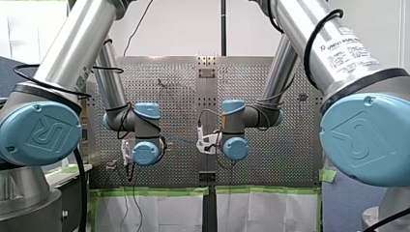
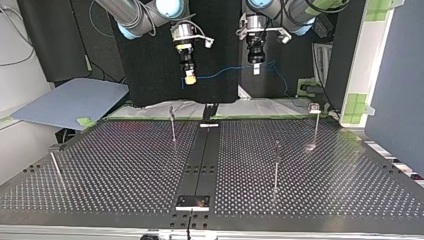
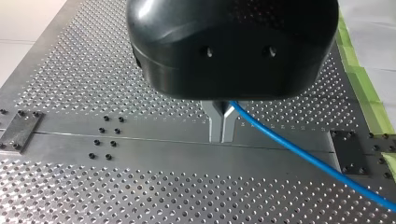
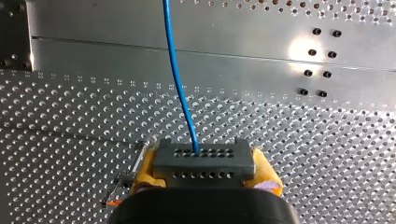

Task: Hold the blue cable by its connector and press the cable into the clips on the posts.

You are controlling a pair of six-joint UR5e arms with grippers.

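Note:
The blue cable (image 2: 225, 73) hangs stretched in the air between my two grippers, well above the perforated table (image 2: 125, 170). My right gripper (image 4: 203, 173) is shut on the grey connector (image 4: 203, 161) with its yellow pads (image 4: 145, 169), and the cable (image 4: 179, 79) runs out ahead of the connector. My left gripper (image 3: 222, 133) has its metal fingers (image 3: 215, 125) shut on the cable (image 3: 303, 151), which trails off to one side. In the top view my right gripper (image 2: 189, 79) is left of my left gripper (image 2: 256, 69). Thin posts (image 2: 173, 125) (image 2: 276, 165) (image 2: 316, 122) stand on the table below.
Another slanted post (image 2: 55, 167) stands near the top view's left edge. A dark centre rail (image 2: 202, 160) splits the table. A blue sheet (image 2: 70, 102) lies beyond the table at the top view's left. Green tape (image 1: 154, 191) lines the table's near edge in the front view.

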